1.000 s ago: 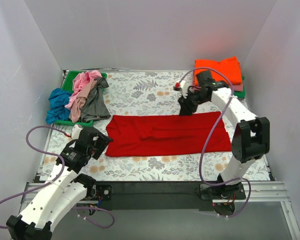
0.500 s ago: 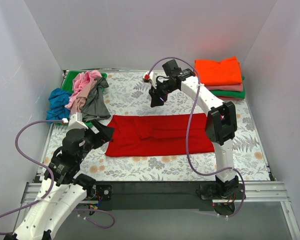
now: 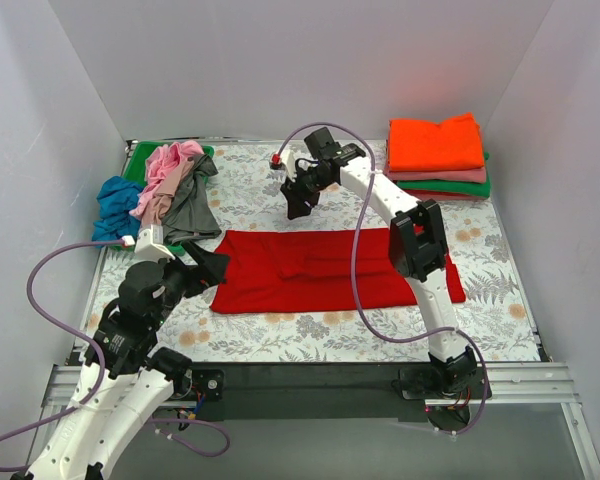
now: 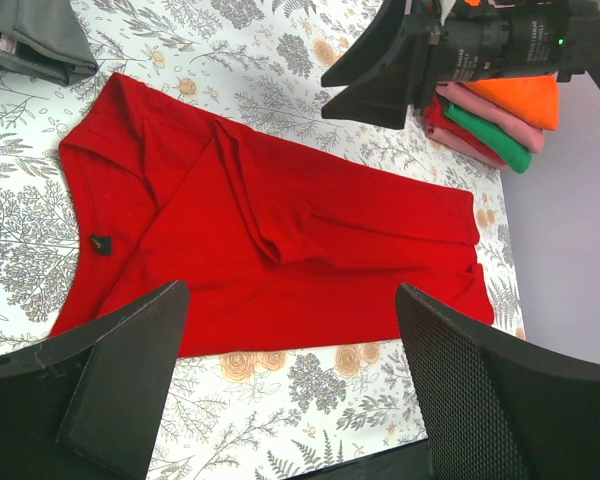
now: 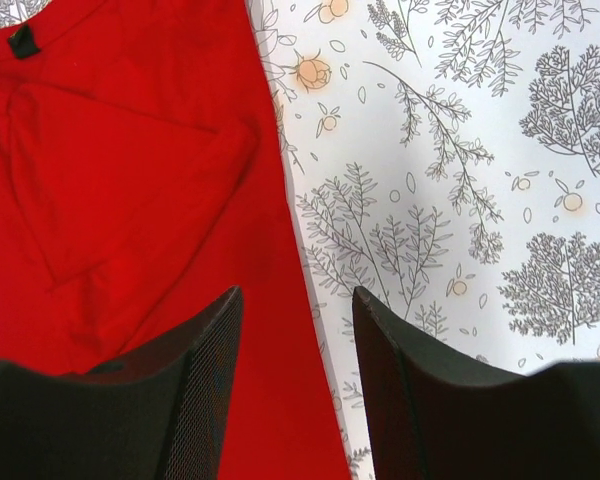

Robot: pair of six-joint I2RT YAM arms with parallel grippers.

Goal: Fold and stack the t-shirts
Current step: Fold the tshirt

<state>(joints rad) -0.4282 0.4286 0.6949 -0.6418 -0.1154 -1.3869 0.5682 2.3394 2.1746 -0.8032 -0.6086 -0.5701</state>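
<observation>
- Between the fingers of the left gripper [image 4: 292,295] there is only air. Its jaws are spread wide, hovering high just off the collar end of the red t-shirt [image 3: 330,268].
- Farther back, the right gripper [image 5: 297,297] is also released and empty. Its jaws are parted over the shirt's far long edge, half above red cloth and half above the tablecloth [image 3: 280,335].
- That shirt lies flat mid-table, already narrowed to a long band, with the collar toward the left arm and the hem toward the right.
- It looks light, limp and layered, so a shallow pinch would likely lift only the top ply. Better holds would be the two corners of one short end, taken through every layer.
- A raised crease runs along the middle and may drag if the cloth is pulled sideways.
- Bare tablecloth lies along both long edges, leaving room to fold end over end.
- The folded stack [image 3: 438,160], orange on top, sits at the far right corner.
- The loose pile [image 3: 170,190] of pink, grey and blue shirts sits far left, and both are apart from the red shirt.
</observation>
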